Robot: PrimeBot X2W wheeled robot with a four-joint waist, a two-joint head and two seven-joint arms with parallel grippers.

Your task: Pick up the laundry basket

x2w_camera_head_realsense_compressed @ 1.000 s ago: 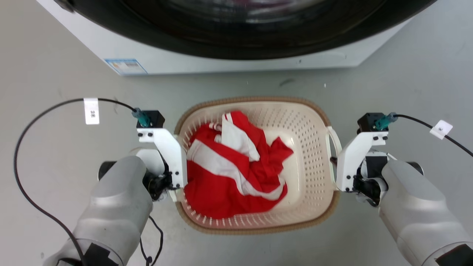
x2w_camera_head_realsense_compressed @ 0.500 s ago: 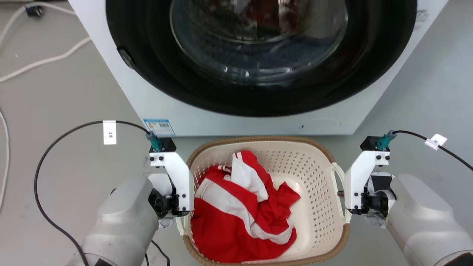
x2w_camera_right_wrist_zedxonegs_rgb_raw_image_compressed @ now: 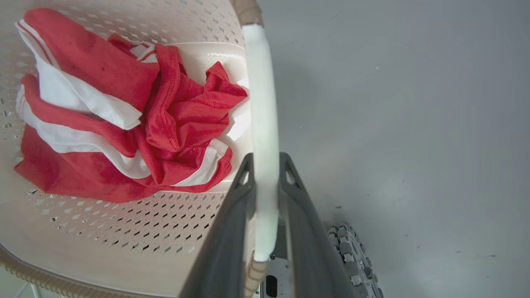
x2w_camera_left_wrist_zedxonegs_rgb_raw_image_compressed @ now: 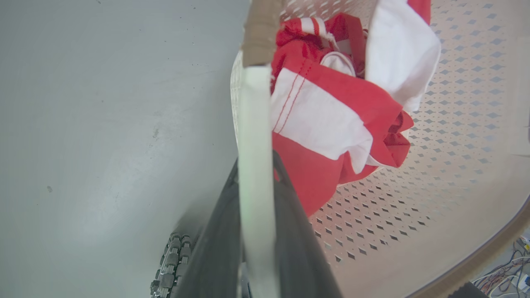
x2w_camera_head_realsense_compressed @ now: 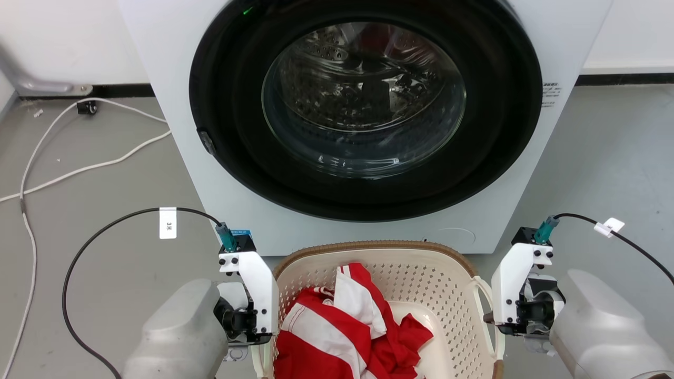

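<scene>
Left fingers (x2w_camera_left_wrist_zedxonegs_rgb_raw_image_compressed: 215, 248) hold one handle (x2w_camera_left_wrist_zedxonegs_rgb_raw_image_compressed: 253, 145), right fingers (x2w_camera_right_wrist_zedxonegs_rgb_raw_image_compressed: 225, 244) the other handle (x2w_camera_right_wrist_zedxonegs_rgb_raw_image_compressed: 264, 124); the basket (x2w_camera_head_realsense_compressed: 368, 246) is gripped, and I judge it is already off the floor.

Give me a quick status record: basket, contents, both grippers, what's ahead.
laundry basket: just in front of the washing machine
contents: crumpled red and white garment
left gripper: shut on left handle
right gripper: shut on right handle
washer door: appears closed
lift: the basket is off the floor
</scene>
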